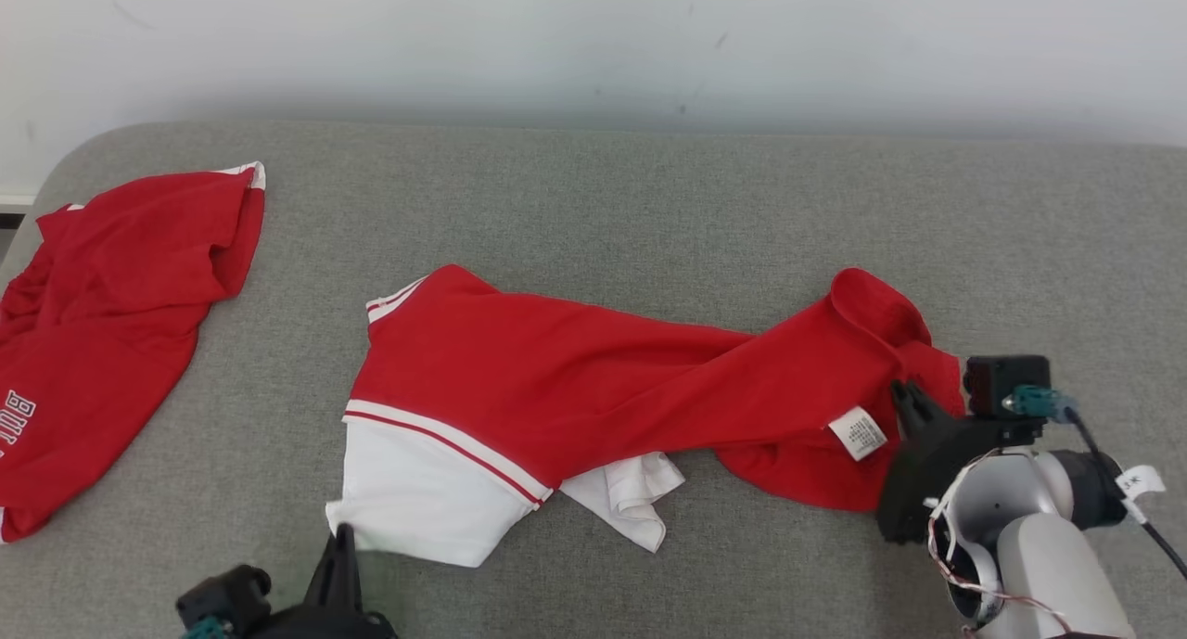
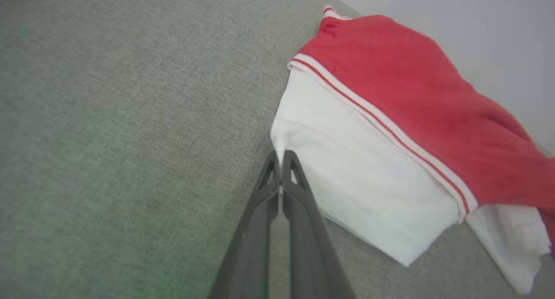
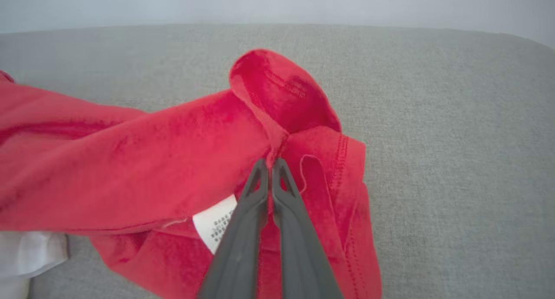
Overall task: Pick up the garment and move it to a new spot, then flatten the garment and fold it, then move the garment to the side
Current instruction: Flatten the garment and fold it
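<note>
A red garment point(image 1: 593, 379) with white panels and red-and-white stripes lies stretched and twisted across the grey surface. My left gripper point(image 1: 341, 530) is shut on the corner of its white part point(image 2: 360, 169) at the near left; in the left wrist view the left gripper point(image 2: 282, 155) pinches that white edge. My right gripper point(image 1: 901, 393) is shut on a bunched red fold at the garment's right end, close to a white care label point(image 1: 858, 432). The right wrist view has the right gripper point(image 3: 269, 162) biting the seam of the red cloth point(image 3: 173, 160) below a raised loop.
A second red garment point(image 1: 111, 324) with white lettering lies at the far left of the grey padded surface point(image 1: 649, 203). A pale wall point(image 1: 593, 36) runs behind it. The surface's rounded far-left corner is close to the wall.
</note>
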`<state>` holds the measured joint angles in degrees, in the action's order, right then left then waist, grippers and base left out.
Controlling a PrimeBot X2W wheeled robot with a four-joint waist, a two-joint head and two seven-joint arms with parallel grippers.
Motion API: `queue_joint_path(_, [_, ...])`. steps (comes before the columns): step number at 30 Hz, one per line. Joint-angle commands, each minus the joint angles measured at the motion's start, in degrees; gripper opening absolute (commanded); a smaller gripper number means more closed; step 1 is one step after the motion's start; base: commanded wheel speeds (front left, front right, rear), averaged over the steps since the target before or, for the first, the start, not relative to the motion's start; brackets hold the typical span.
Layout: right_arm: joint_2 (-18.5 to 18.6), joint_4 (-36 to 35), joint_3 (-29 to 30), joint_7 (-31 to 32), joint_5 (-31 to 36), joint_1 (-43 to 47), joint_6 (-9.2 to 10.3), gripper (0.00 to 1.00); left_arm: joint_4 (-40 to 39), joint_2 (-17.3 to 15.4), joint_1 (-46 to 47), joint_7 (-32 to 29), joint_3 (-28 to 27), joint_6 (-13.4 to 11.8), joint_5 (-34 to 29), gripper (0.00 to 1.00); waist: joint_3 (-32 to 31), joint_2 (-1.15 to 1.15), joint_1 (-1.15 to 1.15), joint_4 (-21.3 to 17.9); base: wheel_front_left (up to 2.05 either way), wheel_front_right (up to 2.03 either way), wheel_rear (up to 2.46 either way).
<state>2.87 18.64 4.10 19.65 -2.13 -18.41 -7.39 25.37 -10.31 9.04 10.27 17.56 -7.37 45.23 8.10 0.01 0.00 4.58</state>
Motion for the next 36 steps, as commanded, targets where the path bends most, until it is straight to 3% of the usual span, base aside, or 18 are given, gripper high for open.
queue_joint_path(1, [0.0, -0.5, 0.1, -0.7, -1.0, -0.4, -0.2, 0.0, -0.4, 0.2, -0.7, 0.4, -0.4, 0.3, 0.3, 0.0, 0.0, -0.01, 0.0, 0.0, 0.0, 0.0, 0.0])
queue_joint_path(8, [0.0, -7.1, -1.9, -6.6, -15.1, -3.4, -0.2, 0.0, -12.0, 2.2, 1.2, 2.8, -7.2, 6.0, 9.0, 0.0, 2.0, -0.01, 0.0, -1.2, 0.0, 0.0, 0.0])
queue_joint_path(11, [0.1, -10.8, -3.6, -9.5, -15.8, -6.4, -0.2, 0.0, -17.6, 3.1, 3.9, 1.7, -9.6, 7.4, 13.5, 0.0, 5.1, -0.01, 0.0, -2.4, 0.0, 0.0, 0.0])
queue_joint_path(14, [0.1, -12.3, -5.2, -11.3, -20.8, -11.0, -0.2, 0.0, -22.9, 3.8, 8.9, -0.7, -11.5, 7.2, 18.1, 0.0, 10.2, -0.01, 0.0, -3.9, 0.0, 0.0, 0.0])
queue_joint_path(19, [0.6, -9.3, -7.3, -13.3, -27.3, -25.0, -0.2, 0.0, -27.1, 2.1, 25.3, -4.6, -13.8, 4.8, 20.5, 0.0, 20.3, -0.01, 0.0, -6.4, 0.0, 0.0, 0.0])
queue_joint_path(24, [2.1, -1.6, -8.4, -18.3, -26.3, -43.6, -0.2, 0.0, -23.7, -6.5, 46.3, -8.4, -15.7, 1.5, 15.1, 0.0, 30.0, -0.01, 0.0, -9.4, 0.0, 0.0, 0.0])
queue_joint_path(29, [1.5, 6.7, -5.8, -27.0, -24.4, -57.8, -0.2, 0.0, -19.3, -14.7, 63.1, -9.7, -13.0, 3.1, 6.9, 0.0, 32.8, -0.01, 0.0, -10.6, 0.0, 0.0, 0.0])
queue_joint_path(33, [1.0, 9.7, -0.7, -33.6, -23.1, -66.3, -0.2, 0.0, -19.5, -14.4, 73.7, -6.9, -11.6, 6.5, 4.8, 0.0, 33.5, -0.01, 0.0, -10.4, 0.0, 0.0, 0.0])
queue_joint_path(36, [0.3, 8.0, 3.6, -34.7, -21.7, -70.9, -0.2, 0.0, -20.1, -12.4, 79.3, -2.1, -11.7, 9.7, 4.8, 0.0, 33.1, -0.01, 0.0, -9.9, 0.0, 0.0, 0.0])
